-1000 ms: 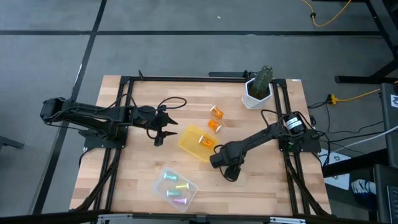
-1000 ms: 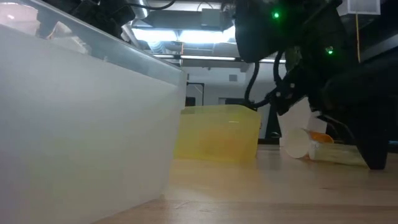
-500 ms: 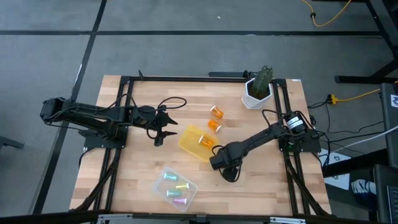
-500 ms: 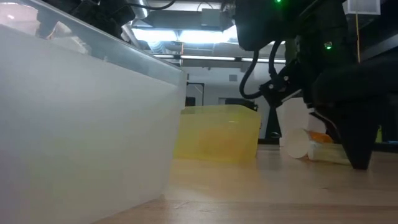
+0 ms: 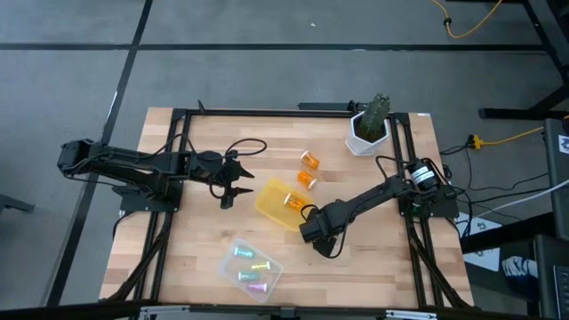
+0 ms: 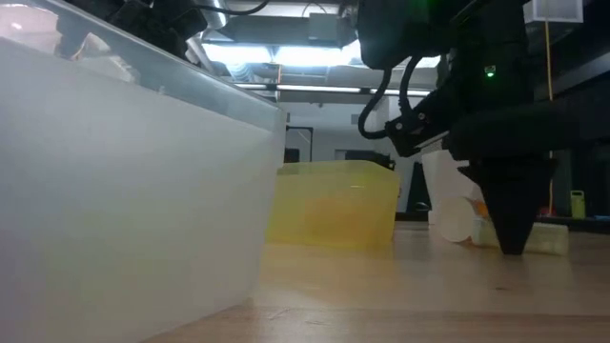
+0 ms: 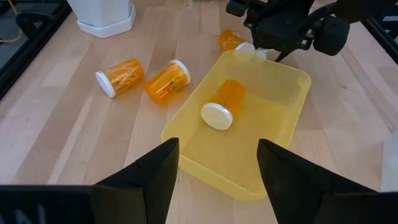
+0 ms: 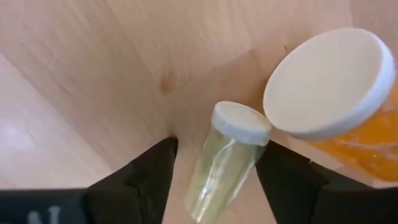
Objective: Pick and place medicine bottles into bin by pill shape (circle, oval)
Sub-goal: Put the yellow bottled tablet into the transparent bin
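So the right gripper (image 8: 211, 177) has dropped lower over the last second and slid a touch toward the yellow bin (image 5: 277, 204). It's now straddling a slim pale greenish vial (image 8: 227, 158) lying on the table (image 5: 373, 258), one finger on each side. The jaws are apart but have started narrowing, and they aren't clamped on it yet. Right beside that vial, touching or nearly so, lies an orange bottle with a white cap (image 8: 323, 84), so the squeeze could nudge it.

My guess: the grab is just starting, nothing lifted yet.

Elsewhere, one orange bottle in the bin (image 7: 222, 104) is already sorted, and two more orange bottles (image 7: 143, 78) lie loose near the plant pot (image 5: 367, 131). The clear bin (image 5: 251, 268) near the table's front edge holds a few pastel vials. The left gripper (image 7: 214, 171) hangs spread open beside the yellow bin, waiting.
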